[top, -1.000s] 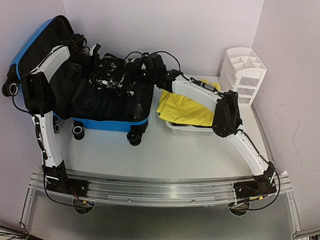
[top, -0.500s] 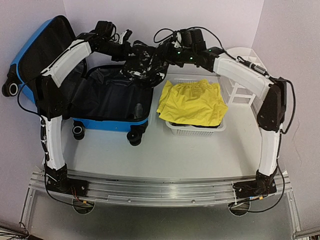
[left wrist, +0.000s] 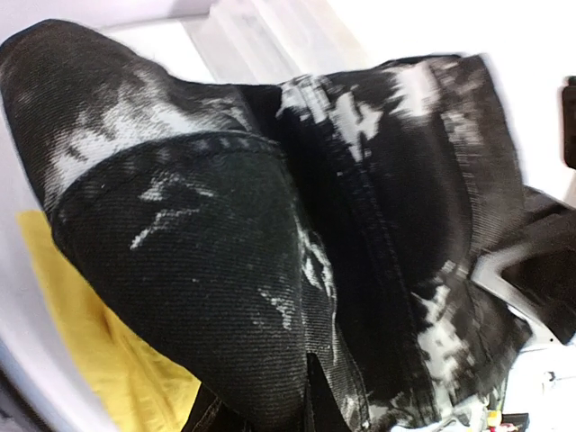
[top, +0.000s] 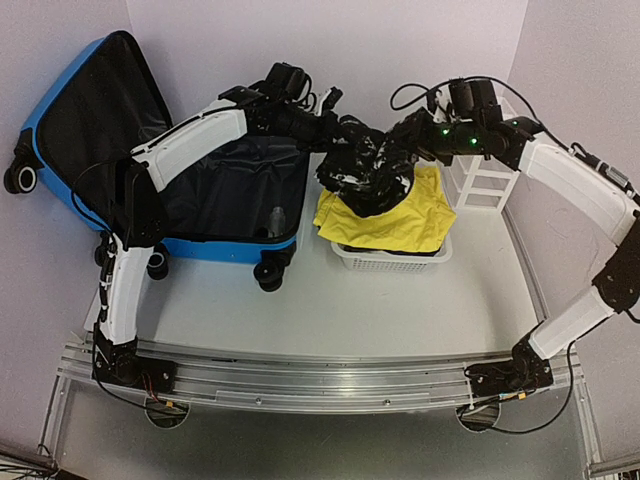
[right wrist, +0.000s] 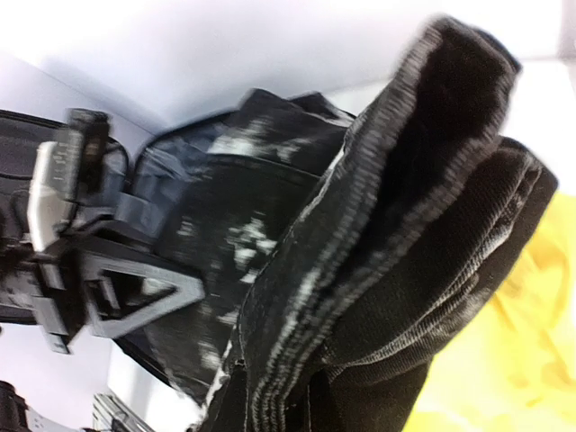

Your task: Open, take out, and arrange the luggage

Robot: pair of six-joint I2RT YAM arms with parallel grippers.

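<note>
- Suitcase [top: 235,247]: open, left on the surface [top: 330,310]; wheels toward near edge, long axis near-to-far, lid raised leftward.
- Left hand [top: 335,128], right hand [top: 405,150]: both clamped on a black-and-white garment [top: 365,172], moved from above the suitcase to over the basket [top: 390,262].

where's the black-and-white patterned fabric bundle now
Top view, centre-back: the bundle hangs between left hand and right hand, above the yellow cloth in the white slatted basket.

Your left arm [top: 190,150] stretches toward 2 o'clock, your right arm [top: 572,178] toward 10 o'clock. The left gripper [top: 338,135] and right gripper [top: 400,152] are held apart, both clamped on dark cloth [top: 365,178].
</note>
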